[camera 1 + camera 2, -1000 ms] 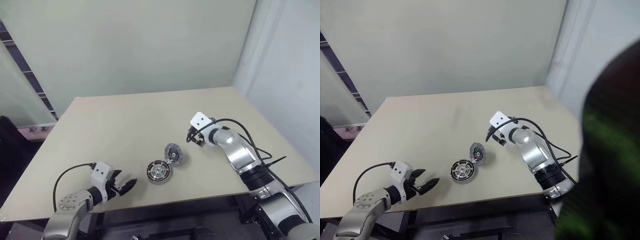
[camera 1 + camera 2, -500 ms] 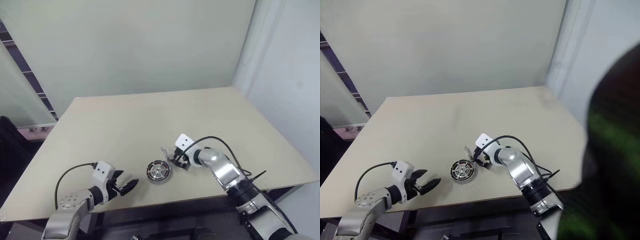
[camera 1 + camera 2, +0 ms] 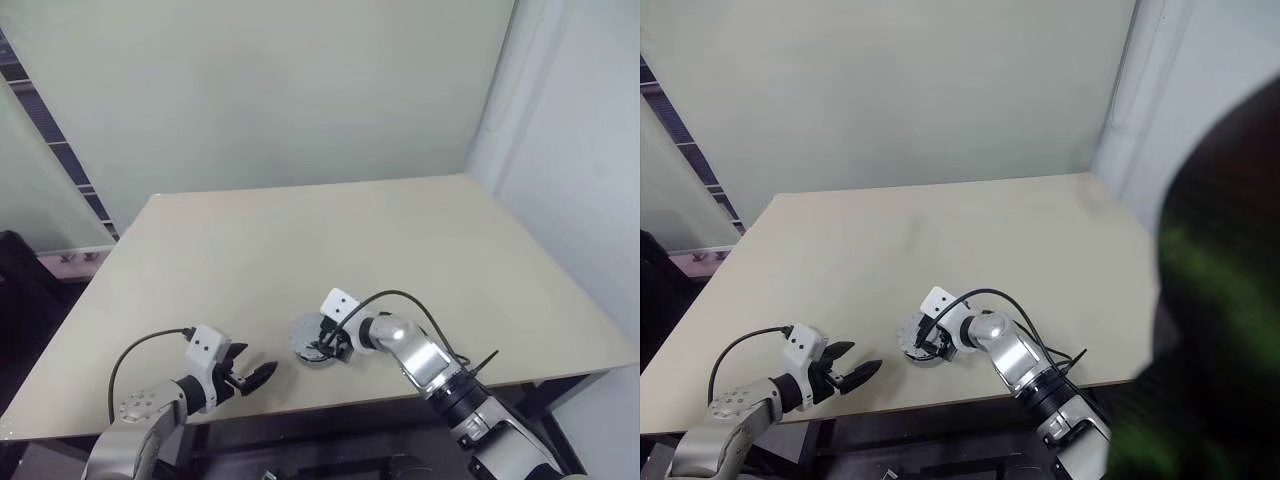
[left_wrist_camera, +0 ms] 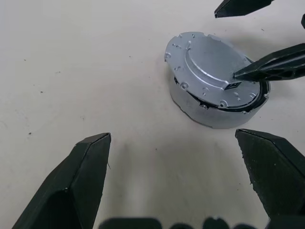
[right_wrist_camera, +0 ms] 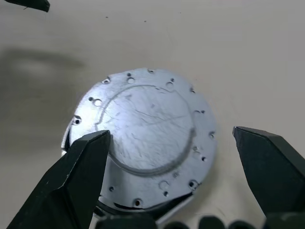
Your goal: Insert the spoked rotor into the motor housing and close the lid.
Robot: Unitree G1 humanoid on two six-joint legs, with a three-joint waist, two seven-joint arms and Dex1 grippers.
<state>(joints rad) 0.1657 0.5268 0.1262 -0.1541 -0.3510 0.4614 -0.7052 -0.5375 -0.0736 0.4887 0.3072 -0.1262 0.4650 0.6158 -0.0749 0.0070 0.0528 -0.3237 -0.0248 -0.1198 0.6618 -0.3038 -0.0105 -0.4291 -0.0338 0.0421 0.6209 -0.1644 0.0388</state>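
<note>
lid [image 5: 143, 143]: scratched matt grey metal | table [image 3: 300, 240]: smooth matt beige

A beige table [image 3: 300, 250] stands against a pale green wall [image 3: 260, 90]. A white wall panel [image 3: 570, 150] rises on the right, and a striped window edge [image 3: 50, 150] shows at left.

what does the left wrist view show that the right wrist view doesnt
The left wrist view shows the motor housing side wall under the lid, the dark gap where the lid sits askew, and a finger of the right tool resting on the lid.

The right wrist view looks down on the lid's plain face, with its raised centre and ring of small holes, between that tool's open fingers.

Both show the lid on the housing and the beige table.
</note>
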